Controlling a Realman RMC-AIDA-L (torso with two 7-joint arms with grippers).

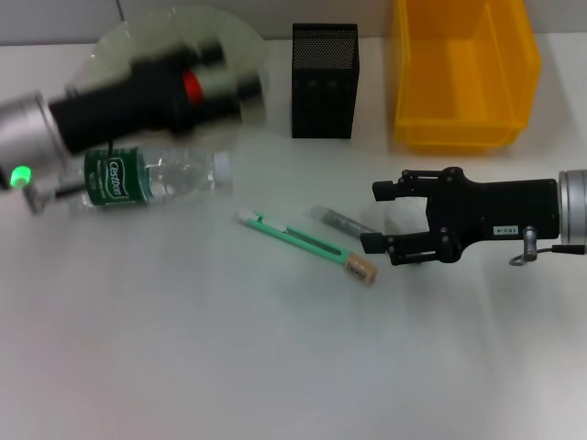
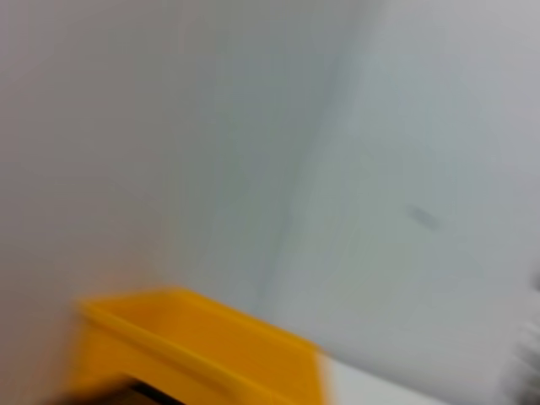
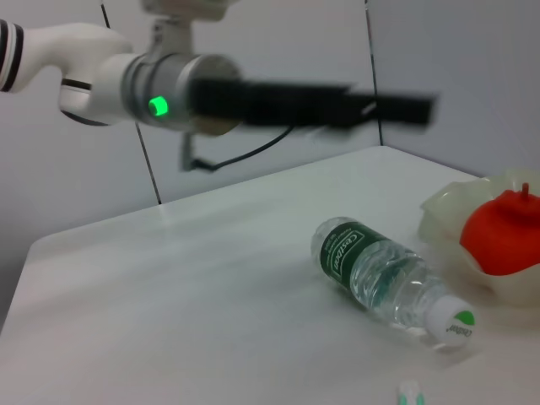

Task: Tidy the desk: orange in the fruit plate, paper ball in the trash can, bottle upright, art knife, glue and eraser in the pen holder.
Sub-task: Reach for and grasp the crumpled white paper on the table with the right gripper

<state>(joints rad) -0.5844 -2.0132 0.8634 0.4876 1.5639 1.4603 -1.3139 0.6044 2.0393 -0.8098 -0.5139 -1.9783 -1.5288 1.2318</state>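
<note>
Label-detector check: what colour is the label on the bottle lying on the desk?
Green with white print, on the bottle; clearest in the right wrist view.

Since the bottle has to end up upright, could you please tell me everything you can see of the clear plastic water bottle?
The clear plastic water bottle has a green label with white lettering around its base half and a white cap. It lies on its side on the white desk, cap pointing toward the black mesh pen holder's side, just in front of the pale-green glass fruit plate. It looks empty or nearly so. Neither gripper touches it.
</note>
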